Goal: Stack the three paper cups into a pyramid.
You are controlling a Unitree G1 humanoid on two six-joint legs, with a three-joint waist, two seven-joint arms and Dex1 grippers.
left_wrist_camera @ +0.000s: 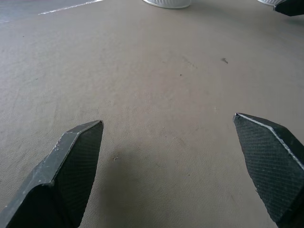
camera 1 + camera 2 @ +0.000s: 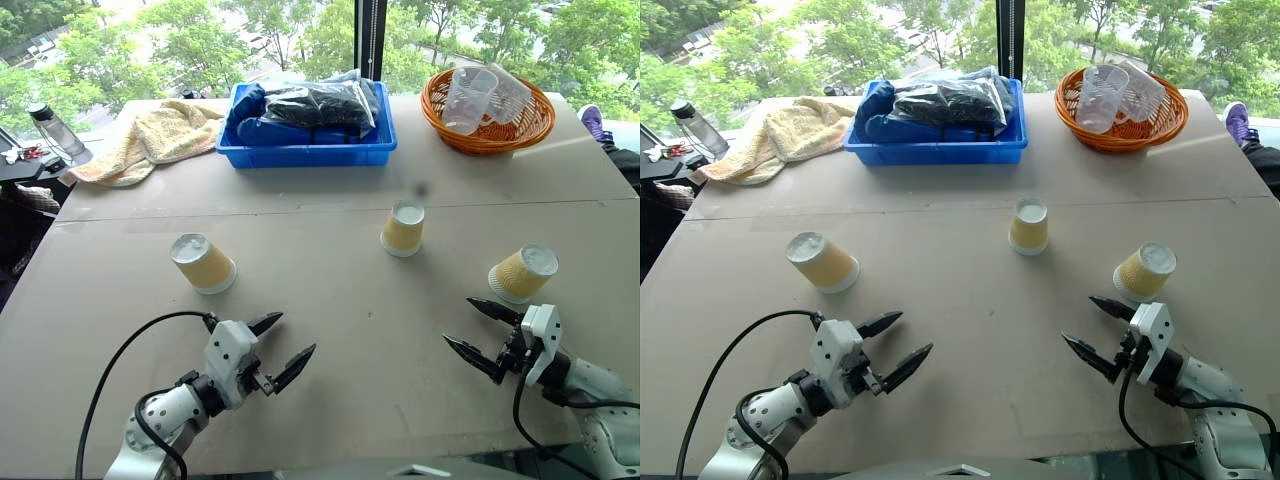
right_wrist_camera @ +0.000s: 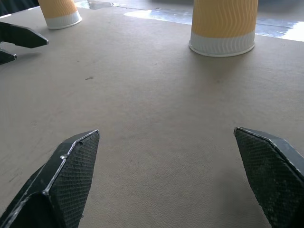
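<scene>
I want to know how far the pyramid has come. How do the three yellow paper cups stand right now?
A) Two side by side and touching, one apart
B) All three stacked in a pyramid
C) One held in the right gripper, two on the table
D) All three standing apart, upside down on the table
D: the left cup, middle cup and right cup each stand alone, base up, on the table, and both the left gripper and the right gripper are open and empty.

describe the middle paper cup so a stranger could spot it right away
Start at the blue bin at the table's far edge and come toward the robot. The first cup you meet stands upside down. It is the farthest back of three, between the other two.
</scene>
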